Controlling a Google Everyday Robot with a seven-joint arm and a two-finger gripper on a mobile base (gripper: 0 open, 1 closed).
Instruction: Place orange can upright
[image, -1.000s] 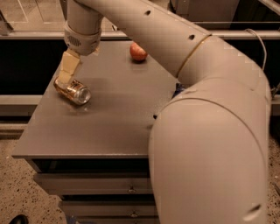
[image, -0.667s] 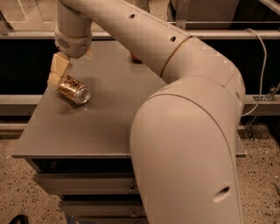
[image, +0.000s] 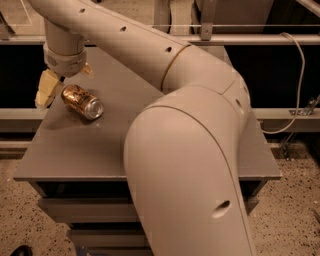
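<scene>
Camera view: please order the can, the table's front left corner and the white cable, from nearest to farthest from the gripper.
The gripper hangs over the table, back left.
1. Can, lying beside it.
2. Front left corner, toward the camera.
3. Cable, far right, beyond the table.

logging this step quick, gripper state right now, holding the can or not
Gripper: open, over the table at its far left, holding nothing; the orange can lies on its side by it.
</scene>
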